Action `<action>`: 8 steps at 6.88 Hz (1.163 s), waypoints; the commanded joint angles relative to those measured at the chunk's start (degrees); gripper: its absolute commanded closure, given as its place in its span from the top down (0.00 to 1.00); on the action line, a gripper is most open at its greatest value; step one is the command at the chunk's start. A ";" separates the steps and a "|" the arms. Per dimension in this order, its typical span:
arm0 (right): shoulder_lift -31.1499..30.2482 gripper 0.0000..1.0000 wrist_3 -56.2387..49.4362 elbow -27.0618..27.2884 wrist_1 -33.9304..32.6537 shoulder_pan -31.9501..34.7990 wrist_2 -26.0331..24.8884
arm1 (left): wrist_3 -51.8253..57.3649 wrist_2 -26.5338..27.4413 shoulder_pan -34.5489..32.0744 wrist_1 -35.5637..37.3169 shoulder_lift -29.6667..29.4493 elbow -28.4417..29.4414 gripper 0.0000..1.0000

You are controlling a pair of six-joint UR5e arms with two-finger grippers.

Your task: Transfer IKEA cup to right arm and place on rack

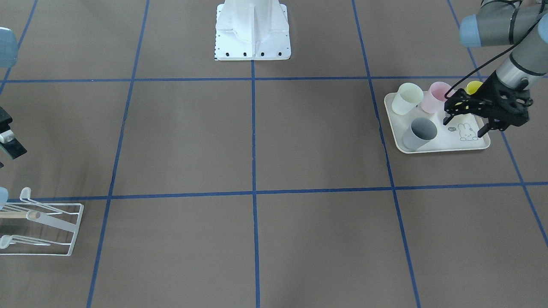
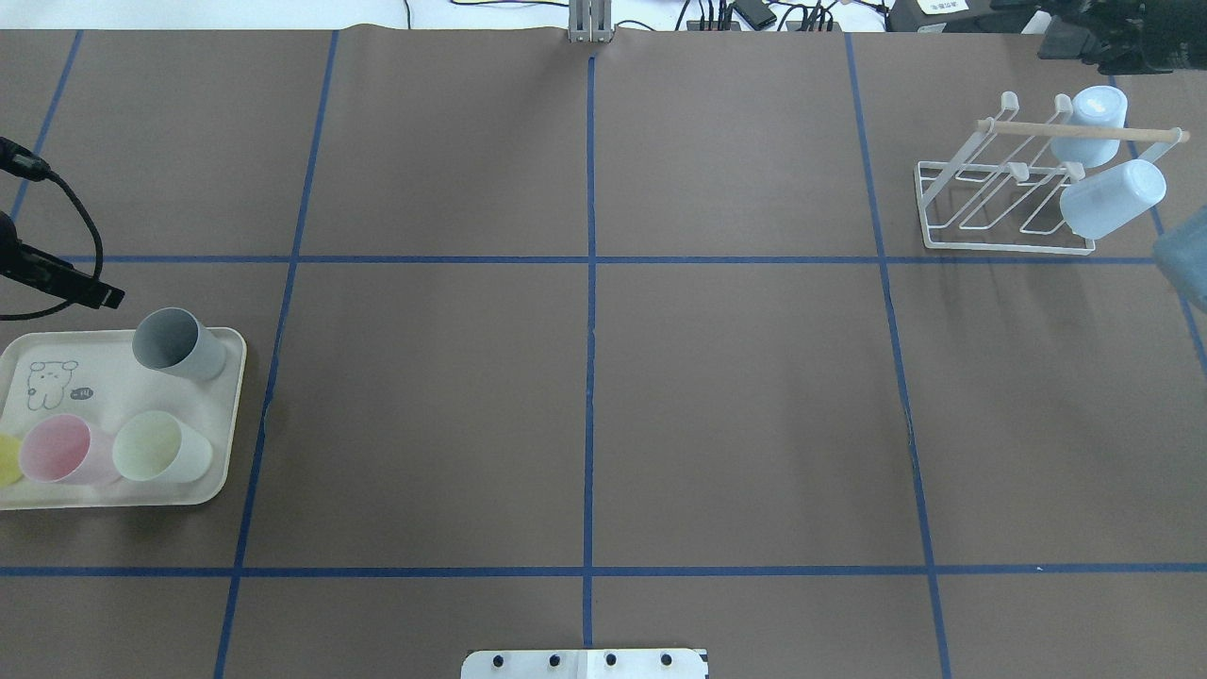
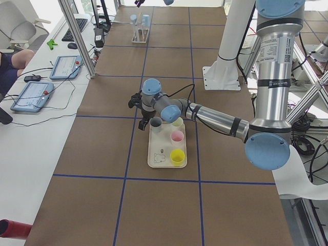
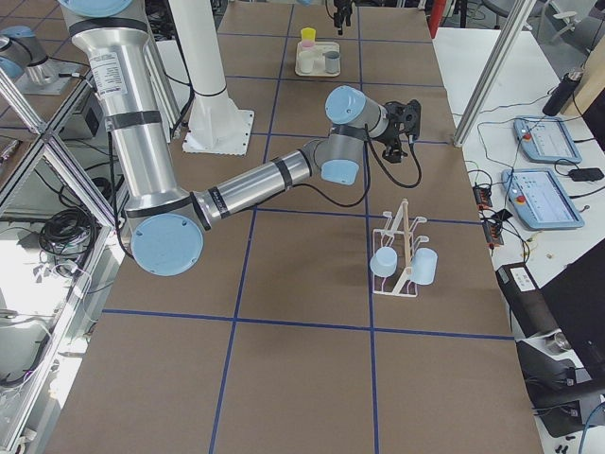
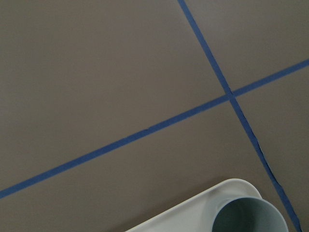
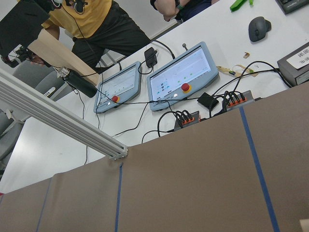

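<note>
The left wrist view takes in only the mouth of the grey cup (image 5: 248, 217) and a rounded corner of the cream tray (image 5: 183, 212) on the brown table (image 5: 120, 72). It does not show the fingers.

The front-facing view does. There the left gripper (image 1: 466, 125) hangs over the tray with its two black fingers (image 1: 448, 118) spread wide and nothing between them. The grey cup stands upright, mouth up, at the tray corner nearest the table's middle. It is just beside the gripper and apart from it. The overhead view catches only a dark sliver of that gripper at its left edge, so the spread cannot be read there.

Behind the grey cup on the tray stand a pale green cup (image 1: 406, 99), a pink cup (image 1: 434, 97) and a yellow cup (image 1: 474, 87).

Well away across the table is the white wire rack (image 2: 1009, 248) with its wooden dowel (image 2: 1037, 129). The overhead view shows two light blue cups (image 2: 1113, 198) hung upside down on its prongs. The front-facing view cuts the rack at its edge and misses them.

The right gripper (image 4: 408, 115) hangs beyond the rack. Its fingers are apart.
</note>
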 commanded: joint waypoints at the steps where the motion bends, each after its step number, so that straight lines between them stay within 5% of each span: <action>1: 0.00 1.00 0.74 0.07 0.81 -0.62 -0.03 | -0.25 0.32 4.09 0.05 -0.17 0.86 1.00; 3: 0.27 1.00 0.74 0.07 0.81 -0.71 -0.03 | -0.07 0.40 5.58 0.05 -0.51 1.91 0.96; 4: 0.36 1.00 0.74 0.25 0.81 -0.80 -0.03 | -0.07 0.40 5.59 0.05 -0.69 2.00 0.73; 6: 0.36 1.00 0.66 0.34 0.81 -1.50 -0.11 | 0.02 0.40 5.68 0.05 -0.78 2.44 0.55; 8: 0.36 1.00 0.74 0.34 0.81 -1.59 -0.11 | -0.07 0.40 5.94 0.05 -1.66 3.67 0.52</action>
